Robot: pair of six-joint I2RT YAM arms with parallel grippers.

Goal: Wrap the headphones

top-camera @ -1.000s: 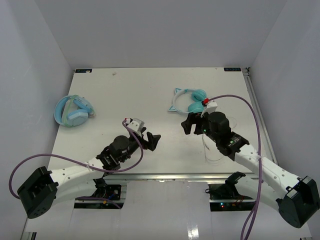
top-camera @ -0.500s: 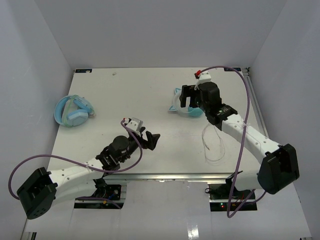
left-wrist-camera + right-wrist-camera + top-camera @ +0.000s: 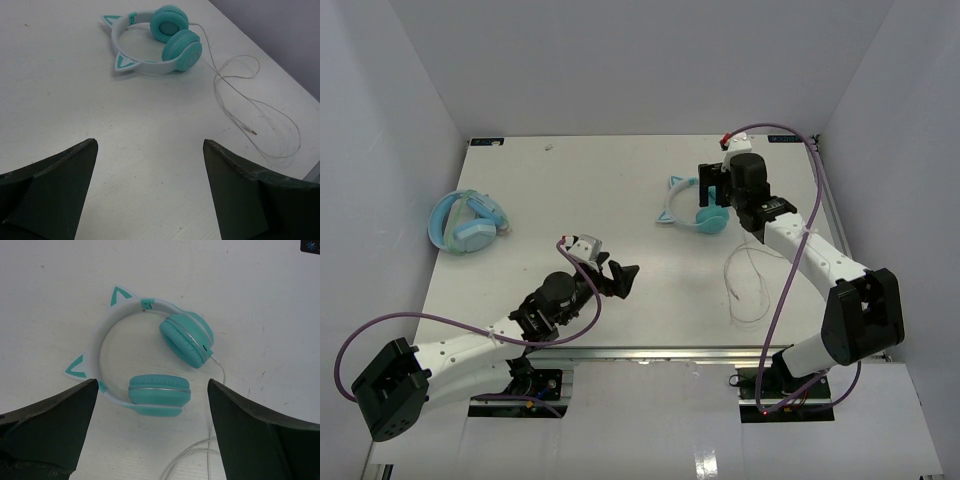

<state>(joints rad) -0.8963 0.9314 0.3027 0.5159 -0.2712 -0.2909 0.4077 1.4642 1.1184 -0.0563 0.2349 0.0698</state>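
The teal cat-ear headphones (image 3: 692, 211) lie flat at the far right of the table, and their thin white cable (image 3: 750, 287) trails toward the near edge in loose loops. My right gripper (image 3: 711, 188) is open and empty and hangs over the headphones. In the right wrist view the ear cups (image 3: 160, 394) and the headband (image 3: 102, 335) lie between the spread fingers of my right gripper (image 3: 151, 386). My left gripper (image 3: 621, 278) is open and empty near the table's middle front. It faces the headphones (image 3: 157, 42) and the cable (image 3: 252, 102) from a distance, with the left gripper (image 3: 150, 145) over bare table.
Bulkier light-blue headphones (image 3: 467, 222) lie at the table's left side. White walls enclose the table on three sides. A metal rail (image 3: 835, 215) runs along the right edge. The cable's plug end (image 3: 252, 132) lies near the table's front edge.
My right arm has swung from in front of the headphones to the far side and now hangs over them, still open. The left arm has barely moved.
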